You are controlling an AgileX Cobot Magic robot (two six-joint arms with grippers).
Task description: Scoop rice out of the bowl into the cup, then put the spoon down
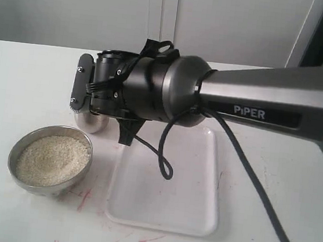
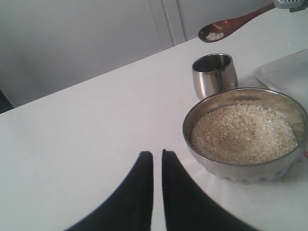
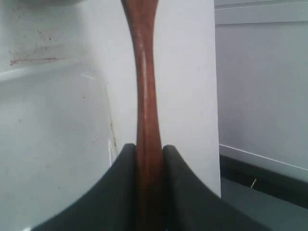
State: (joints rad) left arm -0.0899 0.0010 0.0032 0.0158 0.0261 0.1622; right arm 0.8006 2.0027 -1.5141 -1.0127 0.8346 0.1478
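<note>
The dull steel bowl [image 1: 11, 165] [image 2: 231, 168] stands at the front left of the table, filled with pale cream rice [image 1: 52, 158] [image 2: 243, 132]. Just beyond it is the small shiny cup [image 2: 215, 74]; in the exterior view only its lower part [image 1: 91, 123] shows under the right arm's wrist. My right gripper [image 3: 148, 147] is shut on the handle of the reddish-brown wooden spoon [image 3: 146, 86]. The spoon [image 2: 231, 24] hangs above and slightly past the cup, a few grains [image 2: 214, 35] lying in its oval bowl. My left gripper [image 2: 157, 155] hovers low over the table short of the bowl, fingers nearly together, holding nothing.
A shallow white tray [image 1: 197, 218] [image 2: 284, 72] [image 3: 48, 125] lies right of the bowl and cup, under the right arm. A black cable [image 1: 166, 156] loops down from that arm over the tray. Red marks [image 1: 85, 197] stain the table near the tray.
</note>
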